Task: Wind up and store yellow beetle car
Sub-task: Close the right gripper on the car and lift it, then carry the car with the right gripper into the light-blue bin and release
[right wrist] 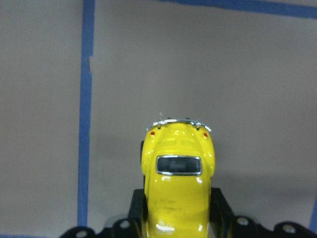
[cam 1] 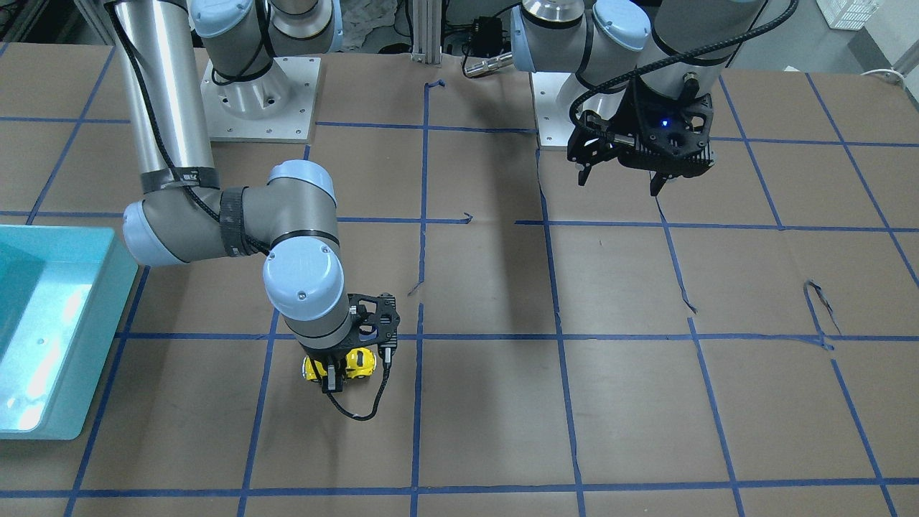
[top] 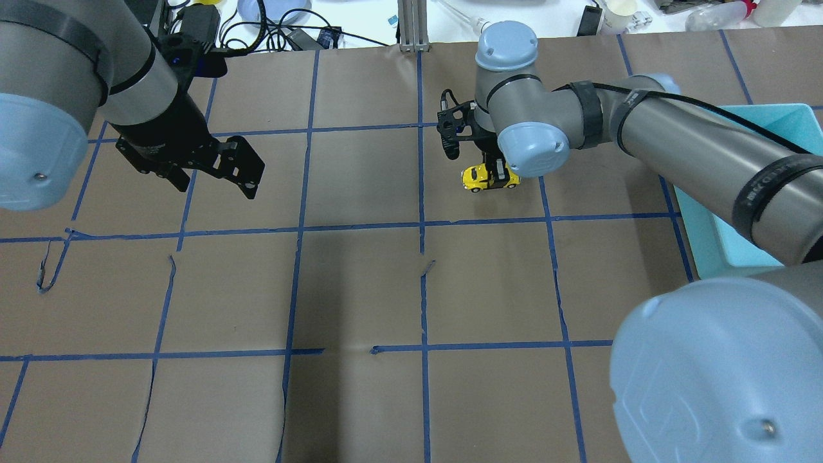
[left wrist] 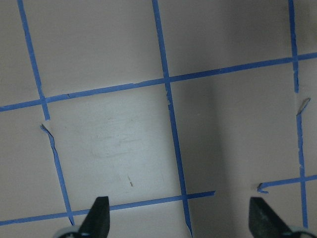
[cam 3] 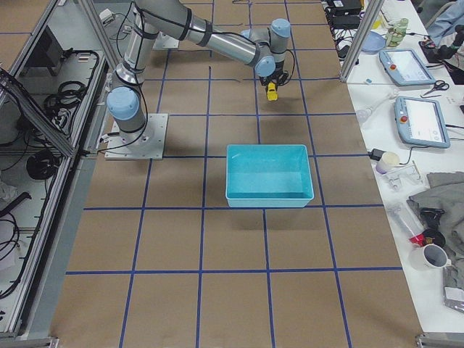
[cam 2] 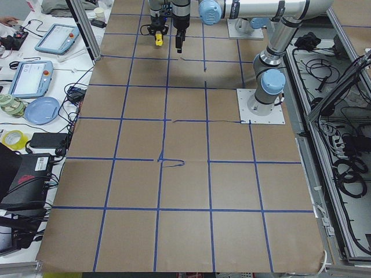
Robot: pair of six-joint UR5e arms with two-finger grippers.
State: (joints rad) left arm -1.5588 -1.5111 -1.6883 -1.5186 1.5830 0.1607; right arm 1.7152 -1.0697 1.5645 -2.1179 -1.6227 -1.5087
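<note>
Jaws of the right gripper pinch the yellow beetle car across its sides. In the right wrist view the dark fingers press against both flanks of the body. The car's rounded rear, with its small window, chrome bumper and two red tail lights, sticks out beyond them. The gripper points straight down. The car is level and low over the brown-papered table. Its wheels are clear of the paper.

The car is in the right half of the table, toward the far side from the robot, inside one square of the blue tape grid. A teal bin stands further right, near the table's right edge and apart from the car. Nothing shows inside it.

The left gripper hangs above the left half of the table, well apart from the car. Its jaws are spread wide with nothing between them. Its wrist view shows only bare paper and tape lines between the two fingertips.
</note>
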